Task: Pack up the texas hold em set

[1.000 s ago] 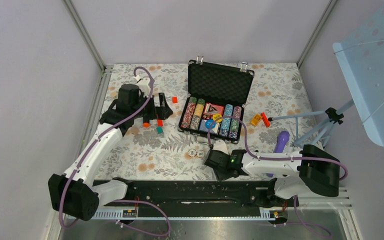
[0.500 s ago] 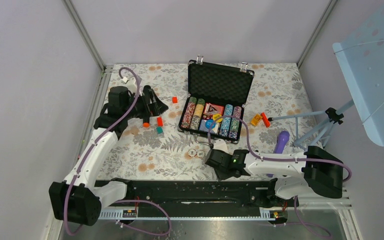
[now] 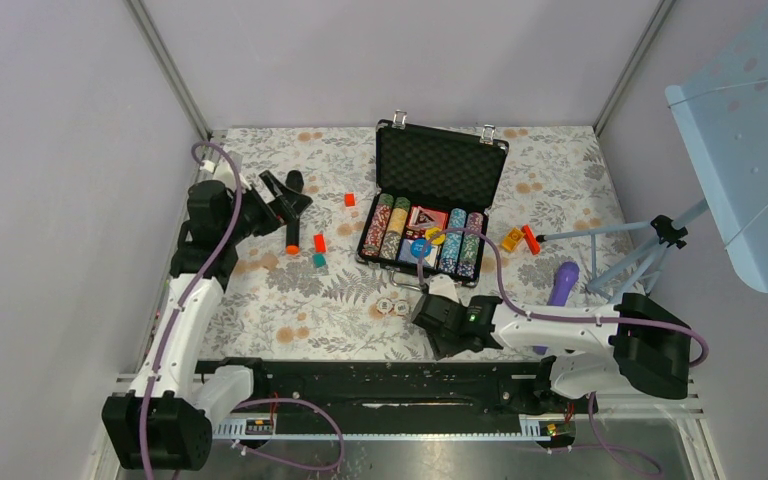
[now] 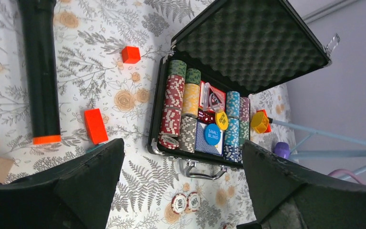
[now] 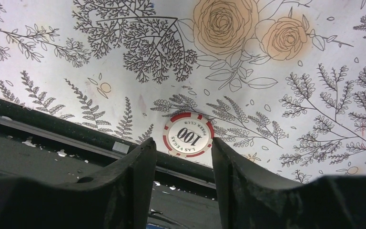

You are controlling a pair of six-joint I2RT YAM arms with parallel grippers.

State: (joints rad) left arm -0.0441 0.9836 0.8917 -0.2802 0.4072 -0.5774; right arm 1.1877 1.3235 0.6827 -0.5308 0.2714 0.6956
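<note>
Left arm has swung back over the last second, off the spot above the red blocks (image 4: 96, 125) and toward the far-left corner; left gripper (image 4: 182, 145) now hangs off the surface (image 3: 290, 290), fingers wide apart, nothing between them, wrist camera angled at the briefcase (image 3: 440, 165). Right arm has hardly shifted in that time: right gripper (image 5: 183, 143) sits low at the near edge of the surface, fingers apart on either side of a red-and-white 100 chip (image 5: 189, 138) lying flat, not pinching it from what shows. Briefcase stands far-centre, lid up, foam showing; chip rows (image 4: 174, 102) fill the tray, with a blue card deck (image 4: 201, 143), a blue Small Blind button (image 4: 213, 134) and a yellow button (image 4: 222, 120) on top. Outside it: two loose chips (image 4: 186, 202) on the cloth just near of the handle, and a chunky yellow object (image 4: 259, 121) just right of the case by a red piece. Black microphone (image 4: 40, 71) lies left, untouched. Reading: the left arm's retreat gives no packing progress, just room. The right-hand chip looks like the step in hand. A thin, flat chip beside the edge rail could slip off on a poor pinch. Lid stays open until the strays are in
</note>
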